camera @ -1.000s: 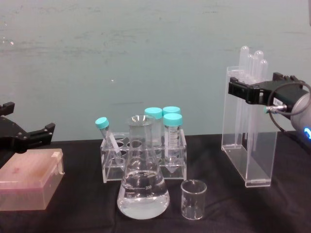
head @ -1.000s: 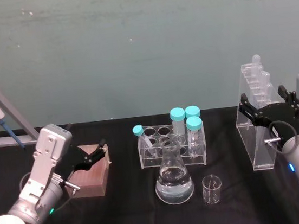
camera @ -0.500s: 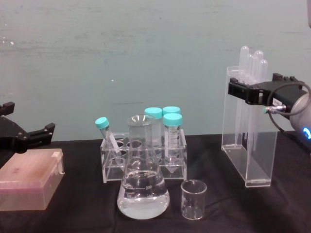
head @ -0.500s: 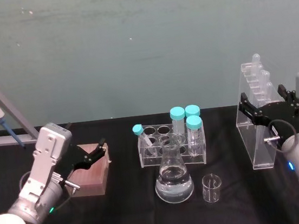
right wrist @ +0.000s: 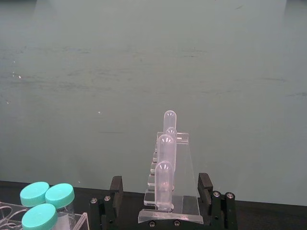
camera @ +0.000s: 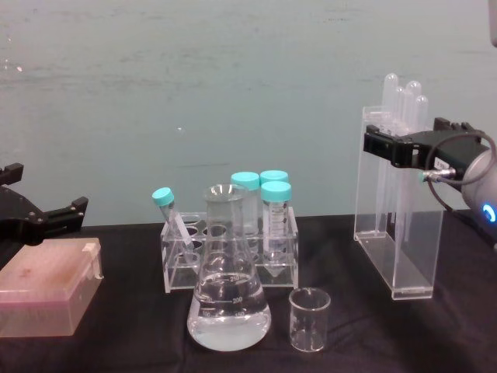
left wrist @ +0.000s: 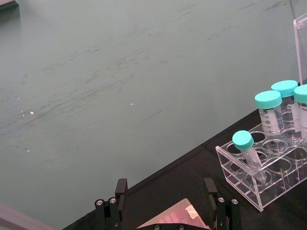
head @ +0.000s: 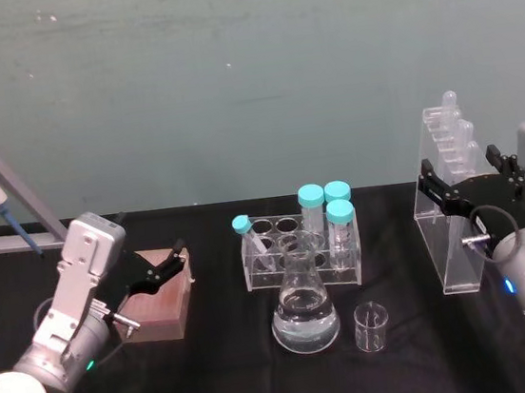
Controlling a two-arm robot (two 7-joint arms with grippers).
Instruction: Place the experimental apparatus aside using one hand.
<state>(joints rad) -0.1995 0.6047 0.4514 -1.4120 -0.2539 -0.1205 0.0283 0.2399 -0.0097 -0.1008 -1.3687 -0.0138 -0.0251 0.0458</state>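
One table (head: 227, 373): black, carries all labware.
Pipette stand (head: 451, 250): upright, right side of table (pipettes (right wrist: 163, 187) inside).
Right tool (head: 458, 171): jaws apart, straddling the stand's top.
Left tool (left wrist: 165, 189): jaws apart, over box (head: 161, 310) at left.
Flask (camera: 229, 303): centre front, clear liquid.
Beaker (camera: 309, 318): just right of flask.

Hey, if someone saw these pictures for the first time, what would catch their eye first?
Probably the tall clear pipette stand at the right of the table, with the right end effector open astride its top. Next, the flask of clear liquid front and centre, with teal-capped tubes in a rack behind it. At the left, the left end effector hovers open over a pinkish box.
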